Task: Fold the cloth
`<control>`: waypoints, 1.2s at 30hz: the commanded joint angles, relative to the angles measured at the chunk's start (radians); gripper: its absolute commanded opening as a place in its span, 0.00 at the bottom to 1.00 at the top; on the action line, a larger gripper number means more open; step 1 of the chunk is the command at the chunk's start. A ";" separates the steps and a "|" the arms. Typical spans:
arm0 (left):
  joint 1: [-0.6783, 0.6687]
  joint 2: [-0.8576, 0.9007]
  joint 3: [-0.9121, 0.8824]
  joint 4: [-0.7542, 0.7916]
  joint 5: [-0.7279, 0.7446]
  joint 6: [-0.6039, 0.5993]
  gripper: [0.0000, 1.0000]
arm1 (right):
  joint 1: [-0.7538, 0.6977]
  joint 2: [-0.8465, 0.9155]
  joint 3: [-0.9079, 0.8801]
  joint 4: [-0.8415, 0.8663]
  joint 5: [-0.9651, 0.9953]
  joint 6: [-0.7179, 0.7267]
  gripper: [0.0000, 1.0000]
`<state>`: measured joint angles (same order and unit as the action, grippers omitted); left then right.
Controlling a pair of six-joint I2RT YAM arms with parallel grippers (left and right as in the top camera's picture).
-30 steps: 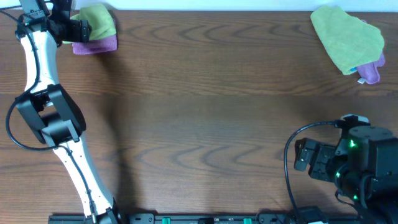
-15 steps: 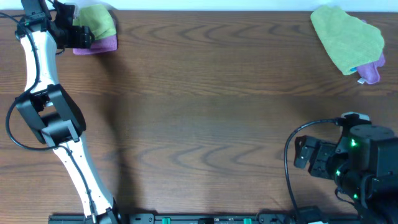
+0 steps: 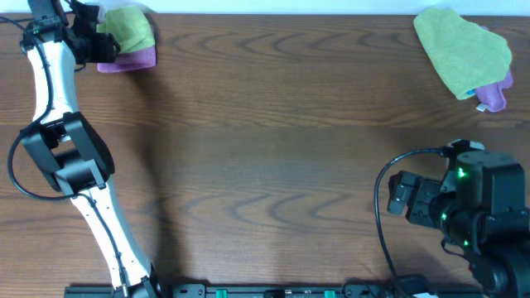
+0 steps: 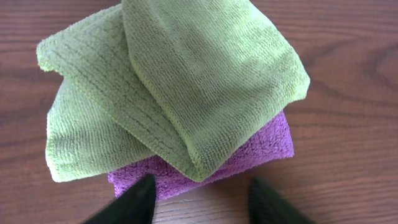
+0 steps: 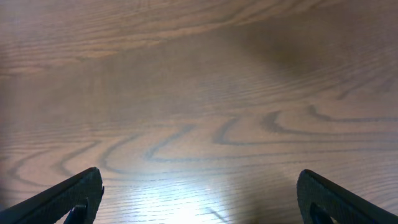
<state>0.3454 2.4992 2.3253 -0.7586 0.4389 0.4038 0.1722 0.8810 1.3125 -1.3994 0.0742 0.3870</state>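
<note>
Status check, far-left corner of table (image 3: 273, 149). Find the cloth (image 4: 205, 68) there: bright lime green, heaped in overlapping layers with edges askew, no neat fold. Rests on top of a small purple cloth (image 4: 261, 149) and covers most of it, leaving purple visible only along the near and right sides in the left wrist view.

Left gripper (image 4: 202, 186): low at the near edge of the pile. Fingers (image 4: 146, 199) partway apart, with bare wood and purple hem between them, nothing clamped. No visible contact with the lime cloth.

Right gripper (image 5: 199, 180): over the right front of the table, well apart from all cloths. Fingers spread wide over wood grain only, holding nothing.

Also note a duller green cloth (image 3: 464, 50) at the far-right corner, with purple and blue bits poking out at its lower end. Not the target.

Progress, as judged: essentially none. Cloth not yet gripped, not yet off the purple one, not spread flat. Left to do: take the lime cloth alone, lift it away, bring it toward the middle of the table, lay it out flat, then carry one edge over to the opposite edge and square up.

Risk to watch: catching the purple hem along with, or instead of, the lime edge, given the finger position.
</note>
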 commanded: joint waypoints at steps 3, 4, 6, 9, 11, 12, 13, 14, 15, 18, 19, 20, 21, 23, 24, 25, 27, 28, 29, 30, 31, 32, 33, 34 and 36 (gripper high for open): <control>-0.011 -0.001 0.009 0.001 0.007 0.003 0.39 | -0.008 0.009 -0.005 0.025 -0.003 0.016 0.99; -0.013 -0.001 0.006 0.002 0.008 0.003 0.40 | -0.008 0.009 -0.005 0.031 -0.003 0.016 0.99; -0.016 -0.001 -0.002 0.006 0.008 0.003 0.52 | -0.008 0.009 -0.005 0.034 -0.003 0.016 0.99; -0.021 -0.001 -0.023 0.015 0.007 0.003 0.47 | -0.008 0.009 -0.005 0.035 -0.003 0.016 0.99; -0.023 -0.001 -0.044 0.032 0.008 0.003 0.45 | -0.008 0.009 -0.005 0.035 -0.003 0.016 0.99; -0.024 -0.001 -0.054 0.041 0.007 0.003 0.43 | -0.008 0.009 -0.005 0.034 -0.003 0.016 0.99; -0.025 -0.001 -0.063 0.047 0.007 0.003 0.42 | -0.008 0.009 -0.005 0.035 -0.003 0.016 0.99; -0.026 -0.001 -0.072 0.053 0.008 0.002 0.43 | -0.008 0.009 -0.005 0.035 -0.003 0.016 0.99; -0.026 -0.001 -0.080 0.058 0.007 0.000 0.42 | -0.008 0.009 -0.005 0.035 -0.003 0.016 0.99; -0.026 -0.001 -0.090 0.064 0.007 0.000 0.37 | -0.008 0.009 -0.005 0.035 -0.003 0.016 0.99; -0.026 -0.001 -0.092 0.067 0.007 0.000 0.34 | -0.008 0.009 -0.005 0.035 -0.004 0.016 0.99; -0.026 -0.001 -0.092 0.069 0.006 0.000 0.31 | -0.008 0.009 -0.005 0.035 -0.004 0.016 0.99; -0.026 -0.001 -0.092 0.074 0.006 0.000 0.28 | -0.008 0.009 -0.005 0.035 -0.004 0.016 0.99; -0.026 -0.001 -0.092 0.084 0.006 0.000 0.23 | -0.008 0.009 -0.005 0.035 -0.004 0.016 0.99; -0.026 -0.001 -0.092 0.089 0.006 0.000 0.21 | -0.008 0.009 -0.005 0.035 -0.004 0.016 0.99; -0.026 -0.001 -0.092 0.092 0.006 0.000 0.16 | -0.008 0.009 -0.005 0.035 -0.004 0.016 0.99; -0.026 -0.001 -0.092 0.096 0.002 0.000 0.09 | -0.008 0.009 -0.005 0.035 -0.004 0.016 0.99; -0.026 -0.001 -0.092 0.099 -0.002 0.000 0.06 | -0.008 0.009 -0.005 0.035 -0.004 0.016 0.99; -0.026 -0.001 -0.092 0.103 -0.004 0.000 0.06 | -0.008 0.009 -0.005 0.035 -0.004 0.016 0.99; -0.026 -0.001 -0.092 0.106 -0.004 0.000 0.06 | -0.008 0.009 -0.005 0.035 -0.004 0.016 0.99; -0.026 -0.001 -0.092 0.111 -0.005 0.000 0.06 | -0.008 0.009 -0.005 0.035 -0.004 0.016 0.99; -0.025 -0.001 -0.092 0.116 -0.008 0.000 0.06 | -0.008 0.009 -0.005 0.035 -0.004 0.016 0.99; -0.024 -0.001 -0.092 0.121 -0.019 0.000 0.06 | -0.008 0.009 -0.005 0.035 -0.004 0.016 0.99; -0.024 -0.001 -0.092 0.125 -0.037 0.000 0.06 | -0.008 0.009 -0.005 0.035 -0.004 0.016 0.99; -0.024 -0.001 -0.092 0.132 -0.076 0.000 0.06 | -0.008 0.009 -0.005 0.034 -0.004 0.016 0.99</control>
<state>0.3195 2.4992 2.2395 -0.6334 0.4160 0.3965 0.1722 0.8928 1.3125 -1.3670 0.0742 0.3870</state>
